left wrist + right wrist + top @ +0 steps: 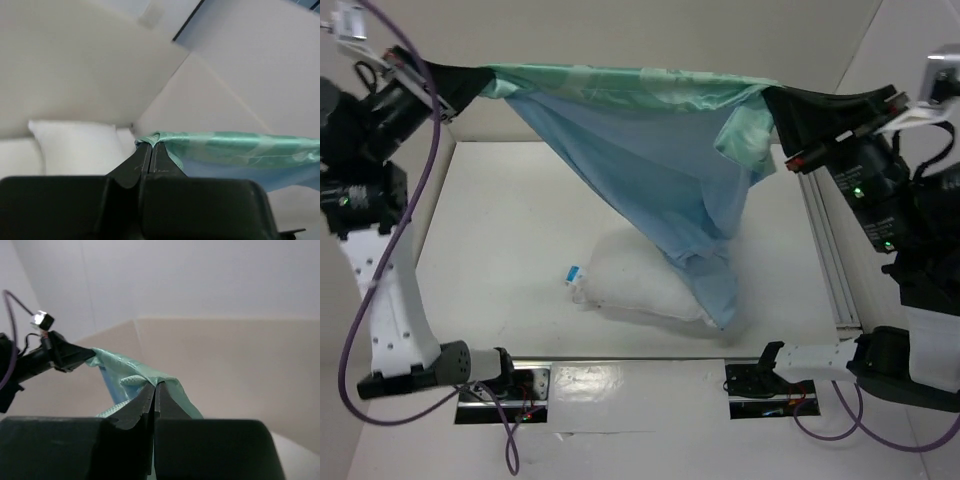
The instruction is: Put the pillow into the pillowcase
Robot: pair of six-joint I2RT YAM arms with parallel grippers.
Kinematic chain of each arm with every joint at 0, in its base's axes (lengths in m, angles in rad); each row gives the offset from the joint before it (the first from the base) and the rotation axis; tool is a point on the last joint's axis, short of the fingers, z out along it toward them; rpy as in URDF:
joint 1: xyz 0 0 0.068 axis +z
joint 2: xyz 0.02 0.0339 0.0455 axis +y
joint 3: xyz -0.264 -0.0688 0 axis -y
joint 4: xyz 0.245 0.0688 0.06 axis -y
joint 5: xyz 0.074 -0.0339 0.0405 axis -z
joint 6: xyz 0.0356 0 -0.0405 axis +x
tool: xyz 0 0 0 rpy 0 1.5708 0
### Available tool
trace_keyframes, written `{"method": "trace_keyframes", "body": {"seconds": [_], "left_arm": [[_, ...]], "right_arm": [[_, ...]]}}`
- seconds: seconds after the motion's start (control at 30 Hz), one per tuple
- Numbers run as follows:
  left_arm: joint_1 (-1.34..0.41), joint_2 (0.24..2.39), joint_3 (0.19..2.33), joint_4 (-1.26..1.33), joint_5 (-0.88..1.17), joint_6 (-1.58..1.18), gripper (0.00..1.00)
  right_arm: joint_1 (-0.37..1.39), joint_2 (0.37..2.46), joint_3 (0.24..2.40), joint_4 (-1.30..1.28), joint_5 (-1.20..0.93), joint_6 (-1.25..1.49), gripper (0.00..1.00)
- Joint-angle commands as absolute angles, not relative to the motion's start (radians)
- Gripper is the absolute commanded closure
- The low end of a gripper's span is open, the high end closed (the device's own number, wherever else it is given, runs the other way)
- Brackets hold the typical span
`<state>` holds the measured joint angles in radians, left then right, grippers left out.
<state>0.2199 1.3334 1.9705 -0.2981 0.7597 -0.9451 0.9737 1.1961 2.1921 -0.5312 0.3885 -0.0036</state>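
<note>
The left gripper [470, 80] is pinching one top corner of the pillowcase [650, 160], and its jaws are closed completely on a thin fold of the green cloth. The right gripper [775, 100] is doing the same at the other top corner, with its jaws also shut on the cloth. Between them the upper hem is stretching in a nearly straight line high above the table [500, 220], and the rest is hanging down as a triangle. The lowest tip is resting on the right end of the pillow [640, 285], which is lying near the near edge of the table, toward the middle, with its label [573, 272] pointing left.

Several things are looking risky to me. Each grip is taking only a small piece of limp cloth, so more pulling apart could make a corner slip out. The hem is being pulled tight, so the mouth is probably staying flat and giving the pillow no way in. I cannot tell whether each jaw is holding one layer or both. Also, both grippers are occupied, so nothing is steadying the pillow if the hanging tip drags it.
</note>
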Motion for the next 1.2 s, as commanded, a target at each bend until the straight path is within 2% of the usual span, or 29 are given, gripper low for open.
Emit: {"method": "trace_keyframes", "body": {"seconds": [0.0,0.03,0.17,0.33,0.47,0.6,0.77,0.87,0.9,0.93,0.97,1.0,1.03,1.07,1.1,1.17], "left_arm": [[0.267,1.229,2.142,-0.331,0.594,-0.937,1.0],[0.267,1.217,2.248,-0.366,0.504,-0.901,1.0],[0.267,1.204,2.409,-0.462,0.334,-0.827,1.0],[0.267,1.213,2.367,-0.474,0.259,-0.77,1.0],[0.267,1.262,2.217,-0.462,0.281,-0.736,1.0],[0.267,1.331,2.042,-0.451,0.22,-0.666,1.0],[0.267,1.451,1.95,-0.469,0.147,-0.615,1.0],[0.336,1.506,1.856,-0.469,0.172,-0.636,1.0],[0.354,1.525,1.797,-0.441,0.182,-0.662,1.0],[0.385,1.537,1.772,-0.44,0.183,-0.672,1.0],[0.399,1.552,1.757,-0.431,0.196,-0.672,0.95],[0.409,1.572,1.756,-0.448,0.213,-0.672,0.84],[0.41,1.594,1.772,-0.465,0.256,-0.672,0.69],[0.423,1.632,1.788,-0.488,0.273,-0.658,0.38],[0.423,1.647,1.804,-0.509,0.293,-0.646,0.28],[0.398,1.647,1.815,-0.535,0.304,-0.615,0.18]], "right_arm": [[0.973,1.19,2.152,-0.321,0.195,-0.081,1.0],[0.973,1.19,2.152,-0.304,0.181,-0.081,1.0],[0.973,1.256,2.2,-0.269,0.208,-0.13,1.0],[0.973,1.425,2.224,-0.152,0.404,-0.262,1.0],[0.963,1.633,2.305,-0.11,0.48,-0.383,1.0],[0.804,1.871,2.495,-0.221,0.287,-0.277,1.0],[0.672,2.069,2.497,-0.18,0.074,-0.164,1.0],[0.612,2.17,2.464,-0.149,-0.026,-0.095,1.0],[0.583,2.198,2.464,-0.138,-0.056,-0.037,0.96],[0.566,2.263,2.5,-0.147,-0.14,0.0,0.83],[0.548,2.299,2.541,-0.17,-0.181,0.033,0.62],[0.529,2.331,2.587,-0.201,-0.207,0.066,0.34],[0.499,2.353,2.623,-0.228,-0.23,0.121,0.02],[0.485,2.344,2.622,-0.257,-0.239,0.144,0.0],[0.471,2.315,2.585,-0.258,-0.239,0.159,0.0],[0.427,2.179,2.402,-0.233,-0.239,0.201,0.0]]}}
